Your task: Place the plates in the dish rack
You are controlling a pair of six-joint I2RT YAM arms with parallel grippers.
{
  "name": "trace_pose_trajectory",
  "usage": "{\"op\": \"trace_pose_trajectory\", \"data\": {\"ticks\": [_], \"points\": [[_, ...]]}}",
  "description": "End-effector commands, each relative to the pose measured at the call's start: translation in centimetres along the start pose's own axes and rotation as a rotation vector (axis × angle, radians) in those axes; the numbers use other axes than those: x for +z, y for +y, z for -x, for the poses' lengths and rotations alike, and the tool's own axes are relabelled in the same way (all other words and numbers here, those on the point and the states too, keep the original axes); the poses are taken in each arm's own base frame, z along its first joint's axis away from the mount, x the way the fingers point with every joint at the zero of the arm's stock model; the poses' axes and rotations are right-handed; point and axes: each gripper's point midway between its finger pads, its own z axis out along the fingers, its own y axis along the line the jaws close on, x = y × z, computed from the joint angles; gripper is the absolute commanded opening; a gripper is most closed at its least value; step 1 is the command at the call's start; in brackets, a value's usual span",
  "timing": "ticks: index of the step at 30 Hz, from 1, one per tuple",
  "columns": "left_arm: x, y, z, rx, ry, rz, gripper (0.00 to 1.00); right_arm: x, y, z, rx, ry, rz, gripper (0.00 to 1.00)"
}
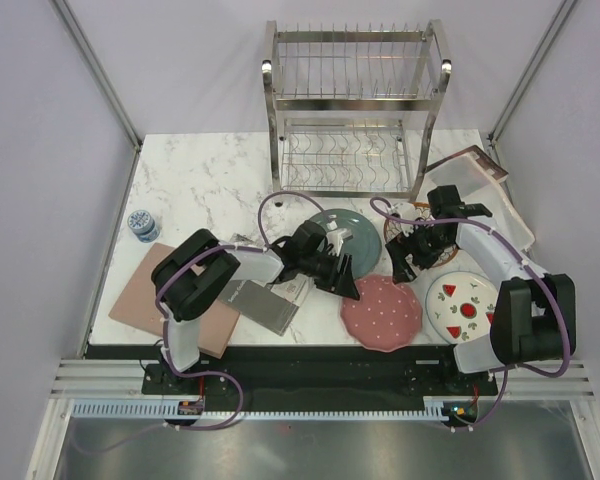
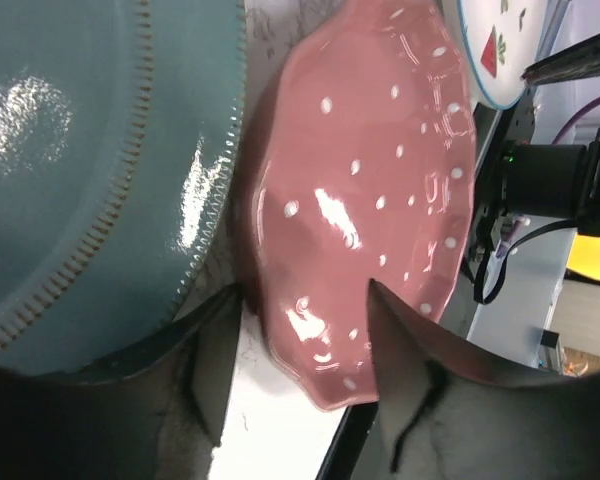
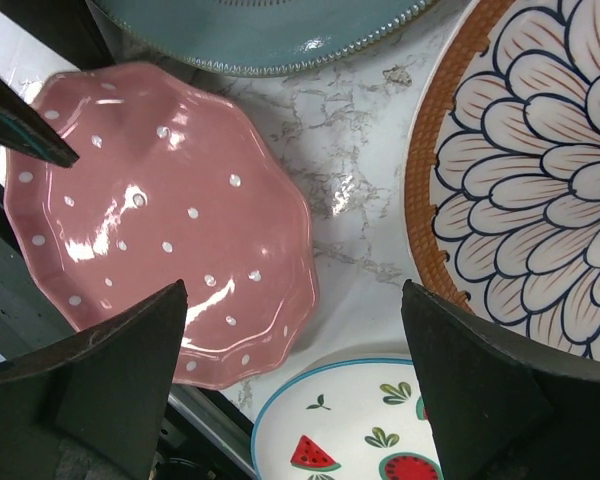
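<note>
Overhead, at the far edge of the table (image 1: pixel 200 180): dish rack (image 1: pixel 355 110), empty; four plates (image 1: pixel 345 232) flat near the arms. Left wrist: left gripper (image 2: pixel 302 290), jaws apart, straddling the rim of the pink plate (image 2: pixel 370 200), seemingly to pinch it. Right wrist: right gripper (image 3: pixel 295 300) gaping wide, holding nothing, beside the petal plate (image 3: pixel 540 180).

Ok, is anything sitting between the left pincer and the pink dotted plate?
Nothing visible. In the left wrist view the left pincer, its jaws apart, sits right at the near rim of the pink plate, with no object between them. The grey-green plate lies close beside the pink one, off to one side and not in the way.
</note>
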Motion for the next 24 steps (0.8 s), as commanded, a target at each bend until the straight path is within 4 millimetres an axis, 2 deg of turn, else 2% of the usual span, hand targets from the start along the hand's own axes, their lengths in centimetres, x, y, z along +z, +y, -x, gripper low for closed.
{"op": "trace_pose_trajectory", "data": {"ticks": [1,3,7,10,12,13,14,16,17,19,20,21,24], "points": [[1.2,0.2,-1.2,-0.051,0.053,-0.002,0.52,-1.3,-0.1,1.1,-0.034,-0.052,-0.013,0.95],[0.8,0.2,-1.4,-0.028,0.065,-0.004,0.47,-1.4,-0.1,1.2,-0.039,-0.055,-0.013,0.95],[-0.1,0.0,-2.2,-0.016,0.108,-0.027,0.22,-1.3,-0.1,1.5,-0.039,-0.062,-0.005,0.95],[-0.7,0.4,-1.9,-0.029,0.105,-0.039,0.12,-1.1,-0.2,1.9,-0.028,-0.063,0.008,0.96],[-1.8,0.3,-0.9,-0.036,0.076,-0.053,0.07,-1.4,-0.3,2.5,-0.028,-0.073,0.008,0.96],[-2.5,-0.3,-0.6,-0.035,0.076,-0.090,0.07,-1.5,-0.3,2.8,-0.035,-0.078,0.008,0.96],[-3.8,-0.9,0.7,-0.012,0.039,-0.109,0.06,-1.9,-0.3,3.5,-0.045,-0.096,0.013,0.96],[-5.3,-1.6,1.4,-0.009,0.029,-0.140,0.03,-2.2,-0.1,4.2,-0.063,-0.116,0.022,0.96],[-6.5,-1.9,2.5,0.002,-0.001,-0.149,0.03,-2.6,-0.1,5.1,-0.076,-0.135,0.030,0.95],[-7.8,-2.4,3.5,0.005,-0.013,-0.150,0.02,-3.0,0.3,5.9,-0.084,-0.142,0.060,0.95],[-8.5,-2.4,4.2,0.019,-0.035,-0.140,0.02,-3.4,0.2,7.2,-0.098,-0.147,0.076,0.95],[-9.3,-3.1,5.2,0.046,-0.064,-0.137,0.02,-3.6,1.3,7.2,-0.074,-0.132,0.140,0.95],[-10.6,-4.3,6.2,0.101,-0.103,-0.125,0.02,-3.9,2.7,8.7,-0.015,-0.102,0.298,0.93]]}}
